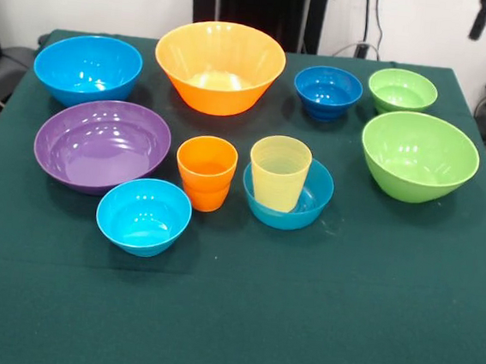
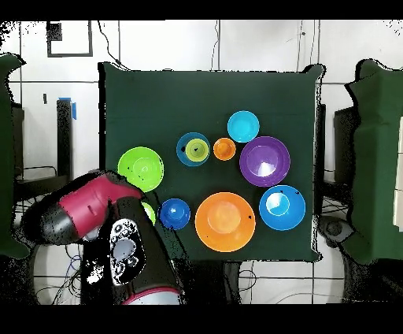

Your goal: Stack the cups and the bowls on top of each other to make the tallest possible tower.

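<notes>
The yellow cup stands upright inside a small light blue bowl, just beside the orange cup. My pincer's state I cannot tell. I'd judge a wide bowl the steadiest base.

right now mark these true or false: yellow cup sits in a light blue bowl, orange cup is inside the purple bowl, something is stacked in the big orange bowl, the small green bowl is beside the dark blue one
1. The yellow cup stands inside a light blue bowl. True.
2. The orange cup is inside the purple bowl. False: it stands on the cloth beside it.
3. Something is stacked in the large orange bowl. False: it is empty.
4. The small green bowl is beside the dark blue bowl. True.
</notes>
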### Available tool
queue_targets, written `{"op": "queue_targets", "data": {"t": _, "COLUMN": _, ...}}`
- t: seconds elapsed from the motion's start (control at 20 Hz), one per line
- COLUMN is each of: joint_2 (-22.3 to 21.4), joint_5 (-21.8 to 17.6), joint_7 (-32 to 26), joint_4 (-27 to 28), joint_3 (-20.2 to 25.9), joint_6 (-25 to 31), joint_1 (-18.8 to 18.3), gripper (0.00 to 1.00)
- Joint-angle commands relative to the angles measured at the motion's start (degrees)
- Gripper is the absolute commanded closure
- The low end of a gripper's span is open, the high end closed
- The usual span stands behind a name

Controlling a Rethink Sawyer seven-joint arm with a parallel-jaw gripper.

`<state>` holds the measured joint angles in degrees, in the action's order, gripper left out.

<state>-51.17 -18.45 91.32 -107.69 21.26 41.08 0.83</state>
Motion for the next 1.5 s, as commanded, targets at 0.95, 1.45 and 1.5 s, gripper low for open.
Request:
{"op": "queue_targets", "data": {"t": 0.95, "joint_2": 28.6, "joint_5": -7.1, "joint_7": 11.2, "joint_4": 10.1, "joint_3": -8.9, "joint_6": -15.5, "joint_1": 4.0, "gripper": 0.00}}
{"op": "queue_targets", "data": {"t": 1.45, "joint_2": 26.1, "joint_5": -9.6, "joint_7": 12.8, "joint_4": 9.1, "joint_3": -12.1, "joint_6": -17.2, "joint_1": 9.0, "gripper": 0.00}}
{"op": "queue_targets", "data": {"t": 1.5, "joint_2": 26.0, "joint_5": -9.7, "joint_7": 12.7, "joint_4": 9.0, "joint_3": -12.1, "joint_6": -17.5, "joint_1": 9.2, "gripper": 0.00}}
